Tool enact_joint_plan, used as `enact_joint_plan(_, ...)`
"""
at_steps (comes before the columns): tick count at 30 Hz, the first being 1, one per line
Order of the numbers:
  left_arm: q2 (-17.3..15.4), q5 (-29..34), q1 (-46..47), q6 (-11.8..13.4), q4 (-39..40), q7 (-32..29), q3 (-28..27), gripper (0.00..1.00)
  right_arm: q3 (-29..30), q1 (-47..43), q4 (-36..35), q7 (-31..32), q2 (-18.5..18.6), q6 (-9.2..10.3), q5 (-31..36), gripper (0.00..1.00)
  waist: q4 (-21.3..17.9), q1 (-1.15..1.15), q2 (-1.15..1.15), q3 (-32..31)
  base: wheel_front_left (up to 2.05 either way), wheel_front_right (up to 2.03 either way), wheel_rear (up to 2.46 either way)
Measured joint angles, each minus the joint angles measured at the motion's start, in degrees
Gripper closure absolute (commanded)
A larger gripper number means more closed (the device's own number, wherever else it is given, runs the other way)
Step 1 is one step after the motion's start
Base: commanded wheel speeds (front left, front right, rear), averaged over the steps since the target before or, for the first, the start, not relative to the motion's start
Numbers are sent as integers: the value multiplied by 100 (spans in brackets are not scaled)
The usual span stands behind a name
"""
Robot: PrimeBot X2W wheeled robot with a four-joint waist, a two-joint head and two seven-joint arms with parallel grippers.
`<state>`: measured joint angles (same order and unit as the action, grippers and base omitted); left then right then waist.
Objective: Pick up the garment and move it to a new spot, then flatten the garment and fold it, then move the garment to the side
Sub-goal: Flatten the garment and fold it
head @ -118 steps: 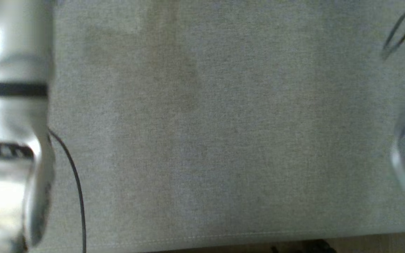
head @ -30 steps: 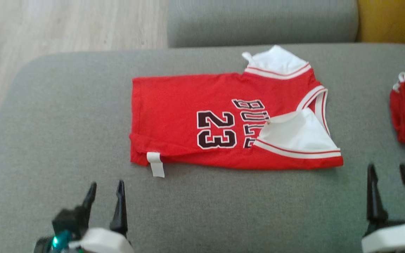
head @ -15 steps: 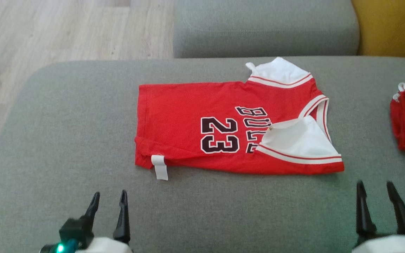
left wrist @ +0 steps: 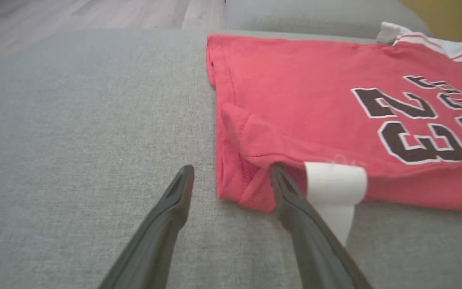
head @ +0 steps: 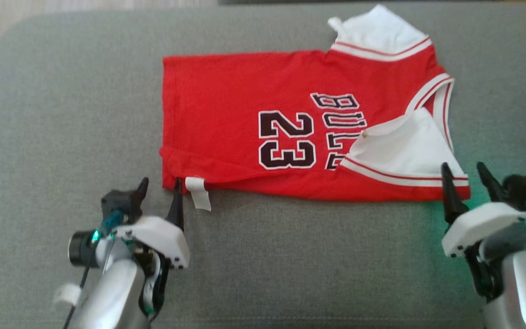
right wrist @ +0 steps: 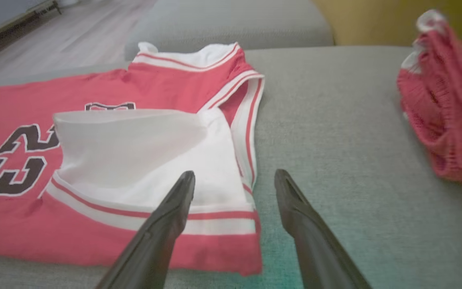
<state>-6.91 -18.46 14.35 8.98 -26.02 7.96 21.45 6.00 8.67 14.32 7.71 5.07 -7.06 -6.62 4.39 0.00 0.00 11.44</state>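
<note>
The garment (head: pixel 244 100) is a red jersey with a black "23" and white-trimmed sleeves, lying flat on the grey cushion (head: pixel 62 114). A white label (head: pixel 198 193) hangs from its near left corner. My left gripper (head: pixel 159 183) stands open at that corner; in the left wrist view its fingers straddle the folded hem (left wrist: pixel 247 180) of the garment (left wrist: pixel 315 92). My right gripper (head: pixel 462 172) is open at the near right corner, its left finger over the white sleeve (right wrist: pixel 142 160) and the hem edge between the jaws.
A second red cloth (right wrist: pixel 443 116) lies bunched on the cushion to the right of my right gripper. Wooden floor (left wrist: pixel 94 12) lies beyond the cushion's far left edge. Another grey cushion (right wrist: pixel 231 24) and a yellow surface (right wrist: pixel 375 20) stand behind.
The head camera has tilted down and closer. Both grippers have moved forward to the garment's near corners, still open; before they hung short of it.
</note>
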Motion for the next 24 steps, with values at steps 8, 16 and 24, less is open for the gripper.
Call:
enact_joint_plan(8,21,-87,354,-187,-595,-337,38,0,-208,154,381,565,35,0,-174,0,-82,0,0,228,0,0,0)
enact_joint_plan(16,-43,-140,439,-186,-620,-392,19,0,-389,155,304,927,56,0,-356,0,-211,0,0,267,0,0,0)
enact_joint_plan(24,-30,-331,661,-197,-636,-677,-7,0,-510,188,176,1334,152,0,-513,0,-231,0,0,350,0,0,0)
